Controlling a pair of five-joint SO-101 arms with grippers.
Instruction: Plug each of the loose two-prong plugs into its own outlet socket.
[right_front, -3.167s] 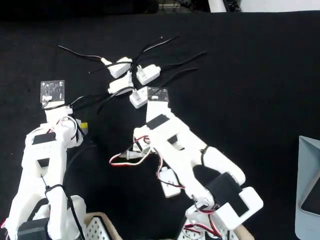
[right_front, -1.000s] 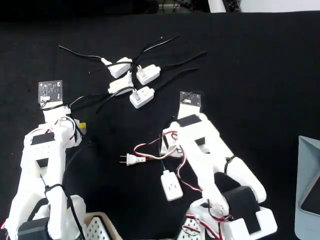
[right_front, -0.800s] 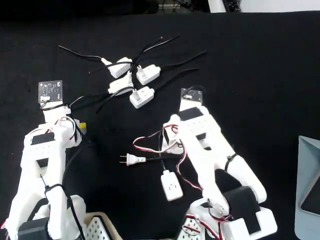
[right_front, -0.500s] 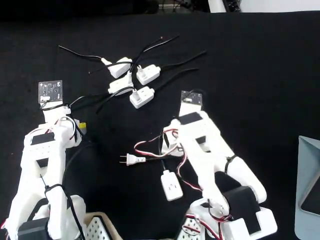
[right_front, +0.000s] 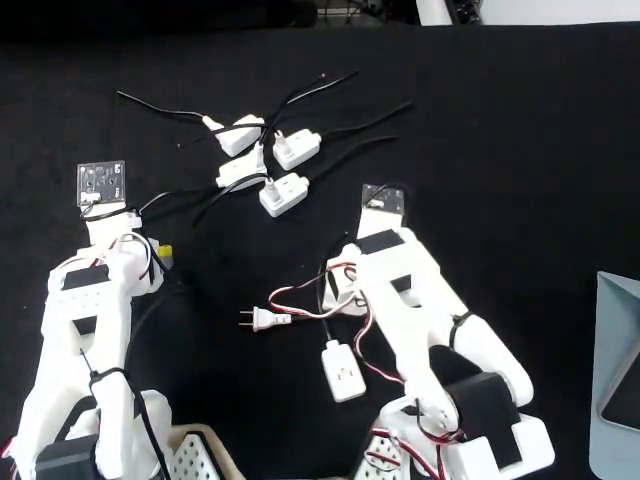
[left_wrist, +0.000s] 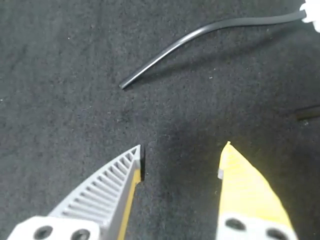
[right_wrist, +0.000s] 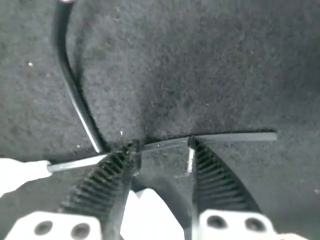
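Looking down over the table, you have a black cloth covering the whole working surface, and the wrist views show it speckled with pale lint. Past its far edge there is a strip of white clutter from the room. A grey-blue bin stands at the right edge (its contents are too cut off to name).

The loose two-prong plug lies flat on the cloth just beside your right arm, prongs pointing toward the left arm. A white socket block lies near it, closer to the arm bases. Well apart from both, toward the far middle, a group of white socket pieces lies in a loose bunch with black leads trailing outward.

Your left gripper has its fingers spread wide over bare cloth, holding nothing, with a black cable lying beyond it. Your right gripper has its fingers a little apart, tips down at the cloth. A thin black lead runs across right at the tips, not clamped.
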